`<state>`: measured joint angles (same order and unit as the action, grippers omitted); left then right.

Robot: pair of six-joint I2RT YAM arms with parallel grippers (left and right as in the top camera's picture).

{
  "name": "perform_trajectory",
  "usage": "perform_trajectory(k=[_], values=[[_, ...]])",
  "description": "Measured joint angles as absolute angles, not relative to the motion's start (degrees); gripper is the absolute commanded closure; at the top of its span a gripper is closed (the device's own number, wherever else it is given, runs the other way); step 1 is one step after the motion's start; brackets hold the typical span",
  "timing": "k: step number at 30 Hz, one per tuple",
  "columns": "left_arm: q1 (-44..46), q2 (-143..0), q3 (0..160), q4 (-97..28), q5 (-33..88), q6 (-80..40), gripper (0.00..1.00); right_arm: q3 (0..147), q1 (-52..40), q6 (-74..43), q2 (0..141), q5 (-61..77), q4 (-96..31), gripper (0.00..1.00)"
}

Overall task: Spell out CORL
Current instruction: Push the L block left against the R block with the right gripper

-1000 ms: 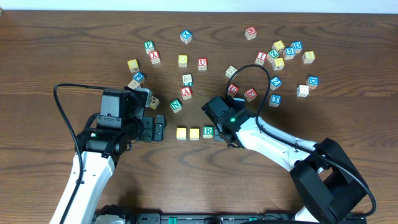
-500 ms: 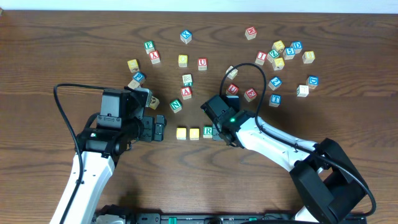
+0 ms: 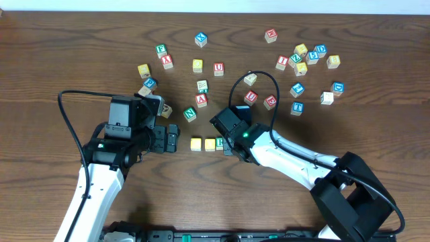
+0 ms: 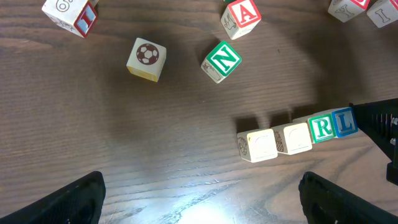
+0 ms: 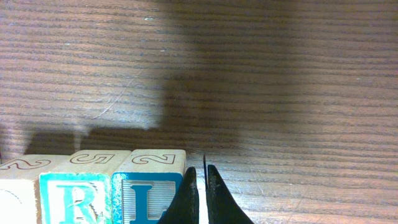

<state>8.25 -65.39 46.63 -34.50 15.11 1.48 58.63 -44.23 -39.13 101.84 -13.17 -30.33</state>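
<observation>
Four cubes stand in a row on the wooden table: two yellow cubes [image 3: 195,143] [image 3: 209,143], then a green R cube [image 4: 323,127] and a blue L cube [image 4: 345,122]. In the right wrist view my right gripper [image 5: 200,190] is shut with nothing in it. Its fingers touch the right side of the L cube [image 5: 148,194], which stands against the R cube [image 5: 78,196]. From overhead the right wrist hides most of those two cubes. My left gripper [image 4: 205,211] is open and raised over bare wood, just left of the row.
A green N cube [image 4: 221,60], a red A cube [image 4: 241,14] and a football-picture cube [image 4: 146,58] lie behind the row. Several more letter cubes are scattered across the back of the table, with a cluster [image 3: 306,57] at the back right.
My right gripper has slid left along the table, and from overhead its wrist now covers the R cube's right half. The left arm has not moved.
</observation>
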Motion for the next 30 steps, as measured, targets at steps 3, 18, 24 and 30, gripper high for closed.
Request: perform_trajectory(k=[3, 18, 24, 30], values=[[8.25, -65.39, 46.63, -34.5, 15.14, 1.48, 0.02, 58.63, -44.23, -39.16, 101.84, -12.99, -30.3, 0.99], [8.25, -65.39, 46.63, -34.5, 15.14, 1.48, 0.02, 58.63, -44.29, -39.13, 101.84, -11.46, -29.26, 0.99], [8.25, -65.39, 46.63, -34.5, 15.14, 1.48, 0.02, 58.63, -44.47, -39.13, 101.84, -10.83, -29.17, 0.99], [8.25, -65.39, 46.63, -34.5, 15.14, 1.48, 0.02, 58.63, -44.71, -39.42, 101.84, -10.28, -28.84, 0.99]])
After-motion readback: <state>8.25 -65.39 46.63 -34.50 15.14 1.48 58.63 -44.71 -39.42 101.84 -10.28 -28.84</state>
